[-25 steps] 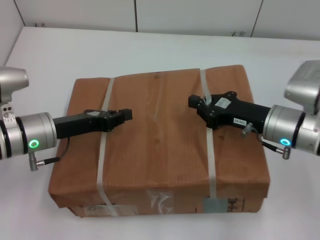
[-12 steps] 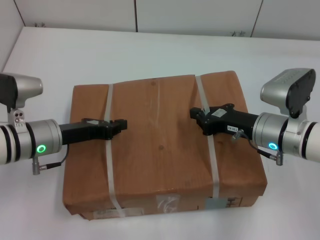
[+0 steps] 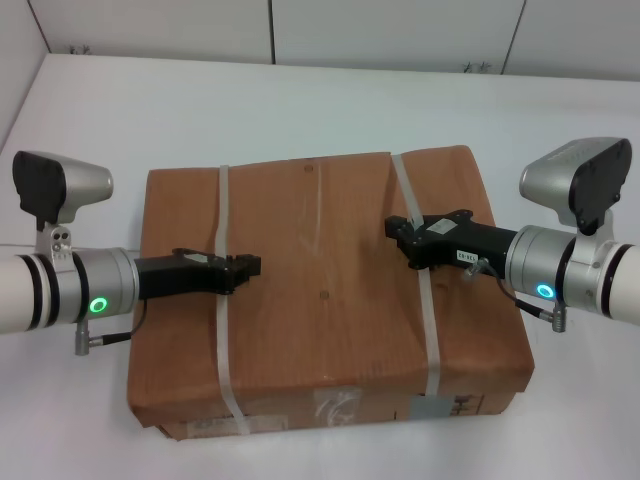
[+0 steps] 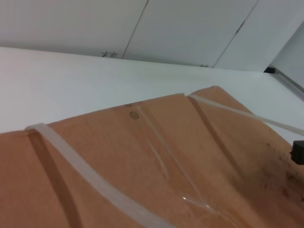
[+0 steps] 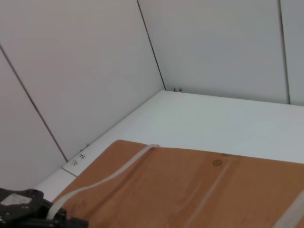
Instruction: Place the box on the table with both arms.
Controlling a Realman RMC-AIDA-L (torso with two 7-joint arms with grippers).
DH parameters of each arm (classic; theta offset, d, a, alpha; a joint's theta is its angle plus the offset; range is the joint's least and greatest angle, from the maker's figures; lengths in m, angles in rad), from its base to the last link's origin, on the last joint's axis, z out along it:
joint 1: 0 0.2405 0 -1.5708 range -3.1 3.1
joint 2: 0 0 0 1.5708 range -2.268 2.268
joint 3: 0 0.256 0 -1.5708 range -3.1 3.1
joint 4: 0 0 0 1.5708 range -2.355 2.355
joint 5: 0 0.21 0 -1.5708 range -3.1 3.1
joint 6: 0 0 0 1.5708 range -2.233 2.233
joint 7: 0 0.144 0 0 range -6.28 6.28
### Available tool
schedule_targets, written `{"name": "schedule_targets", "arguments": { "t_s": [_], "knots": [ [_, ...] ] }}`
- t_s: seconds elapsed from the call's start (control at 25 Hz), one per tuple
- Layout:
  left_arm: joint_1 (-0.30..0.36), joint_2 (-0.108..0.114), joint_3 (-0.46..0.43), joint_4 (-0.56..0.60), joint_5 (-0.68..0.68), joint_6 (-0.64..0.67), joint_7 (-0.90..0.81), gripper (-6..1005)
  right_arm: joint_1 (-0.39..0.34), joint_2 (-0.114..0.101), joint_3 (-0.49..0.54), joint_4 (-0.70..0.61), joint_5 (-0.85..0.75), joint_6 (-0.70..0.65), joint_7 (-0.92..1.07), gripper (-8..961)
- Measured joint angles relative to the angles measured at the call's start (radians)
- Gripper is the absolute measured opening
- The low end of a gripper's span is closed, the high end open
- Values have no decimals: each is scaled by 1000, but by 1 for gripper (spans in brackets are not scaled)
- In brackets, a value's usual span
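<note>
The brown cardboard box [image 3: 320,310] lies flat on the white table [image 3: 300,100], with its labelled side toward me. My left gripper [image 3: 248,268] reaches in from the left across the top of the box and is shut at the left whitish strap [image 3: 221,340]. My right gripper [image 3: 400,232] reaches in from the right and is shut at the right strap [image 3: 428,320]. In the right wrist view the left strap [image 5: 109,178] rises off the box [image 5: 199,190] toward the left gripper [image 5: 28,209]. In the left wrist view the right strap [image 4: 237,113] lifts toward the right gripper.
White wall panels [image 3: 390,30] stand behind the table's far edge. Bare tabletop surrounds the box on the left, right and far sides. The box's near edge lies close to the bottom of the head view.
The box has dropped away from the head camera and shifted slightly right over the last second. Both arms went down with it, and the left gripper has since moved a little lower on the box top.
</note>
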Motion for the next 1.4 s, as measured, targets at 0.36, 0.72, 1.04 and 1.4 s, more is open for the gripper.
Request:
{"name": "schedule_targets", "arguments": {
  "t_s": [0.36,0.72,1.04,1.4],
  "knots": [
    [-2,0,-5,1,-6,-1,2,134,-5,0,2,1,1,37,2,32],
    [3,-7,-11,-7,-13,-21,32,302,-23,0,64,0,5,91,3,327],
    [14,-9,-10,-7,-45,-4,69,576,-67,0,102,-9,5,95,-1,670],
    [42,10,-11,-9,-90,50,84,710,-89,-2,144,-49,5,53,4,744]
  ]
}}
